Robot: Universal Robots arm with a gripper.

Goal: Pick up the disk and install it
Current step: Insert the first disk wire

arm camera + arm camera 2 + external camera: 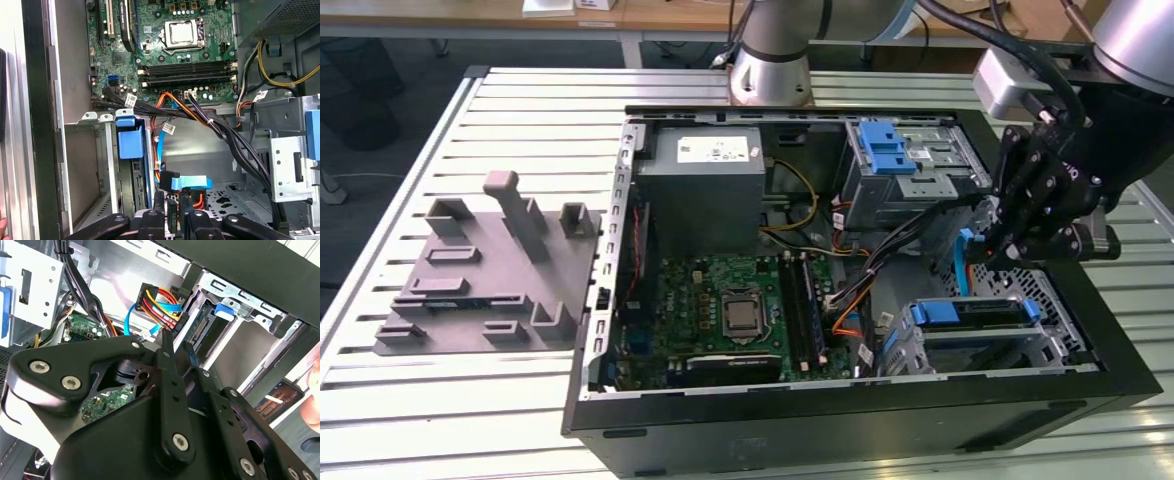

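While the open computer case [720,420] lies on the slatted table [520,400], the gripper [1034,240] hangs over its drive cage [987,335]. Its fingers [160,202] are shut at the cable plugs beside the cage. Inside lie the motherboard [727,310] and power supply [707,185].

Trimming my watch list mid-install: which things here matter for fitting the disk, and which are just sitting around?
In the job:
tool, shut at the cable plugs
silver bay with blue latch

Just lying about:
power-supply box
motherboard
grey fixture block
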